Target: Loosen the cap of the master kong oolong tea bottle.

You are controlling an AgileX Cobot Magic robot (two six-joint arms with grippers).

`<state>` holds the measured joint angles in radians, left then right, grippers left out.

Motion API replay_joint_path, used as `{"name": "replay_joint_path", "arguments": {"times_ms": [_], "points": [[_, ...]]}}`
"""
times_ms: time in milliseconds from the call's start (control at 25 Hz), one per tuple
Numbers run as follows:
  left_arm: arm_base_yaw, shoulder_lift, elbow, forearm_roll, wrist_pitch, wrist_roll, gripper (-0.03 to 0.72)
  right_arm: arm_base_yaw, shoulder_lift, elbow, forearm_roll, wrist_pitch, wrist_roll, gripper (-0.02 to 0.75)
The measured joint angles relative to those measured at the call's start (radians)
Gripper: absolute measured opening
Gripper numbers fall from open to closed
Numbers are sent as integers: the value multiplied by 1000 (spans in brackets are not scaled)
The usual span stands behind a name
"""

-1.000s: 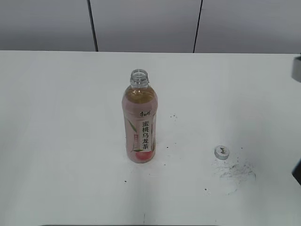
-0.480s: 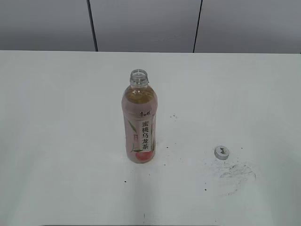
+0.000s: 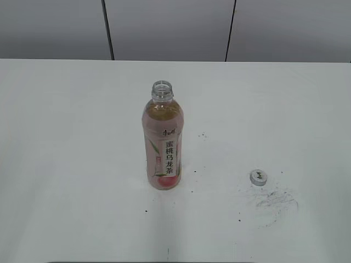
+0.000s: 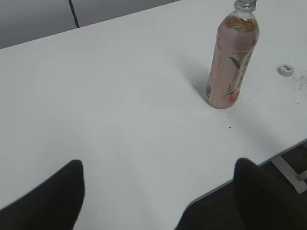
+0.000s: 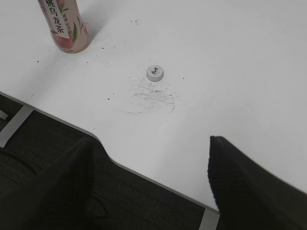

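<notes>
Bottle (image 3: 163, 143) upright mid-tabletop (image 3: 66, 137), neck bare; cap (image 3: 258, 177) off, lying well right near scuffs (image 3: 277, 200). Left gripper (image 4: 158, 196), right gripper (image 5: 151, 184) wide, empty, withdrawn. Judged done: leave untouched.

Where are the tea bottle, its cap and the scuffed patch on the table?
tea bottle (image 3: 164, 148): exterior view, on its pink label.
cap (image 3: 258, 177): exterior view, on its top face, lying on the table apart from the bottle.
scuffed patch (image 5: 151, 98): right wrist view, middle of the grey marks just beside the cap.
</notes>
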<state>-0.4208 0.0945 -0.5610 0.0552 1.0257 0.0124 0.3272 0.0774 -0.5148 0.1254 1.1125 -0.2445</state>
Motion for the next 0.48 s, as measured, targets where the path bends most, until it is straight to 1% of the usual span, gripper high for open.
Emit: {"name": "replay_joint_path", "arguments": {"times_ms": [400,480], "points": [[1,-1,0,0,0,0,564,0,0,1,0,-1,0,555],[25,-3,0,0,0,0,564,-3,0,0,0,-1,0,555]]}}
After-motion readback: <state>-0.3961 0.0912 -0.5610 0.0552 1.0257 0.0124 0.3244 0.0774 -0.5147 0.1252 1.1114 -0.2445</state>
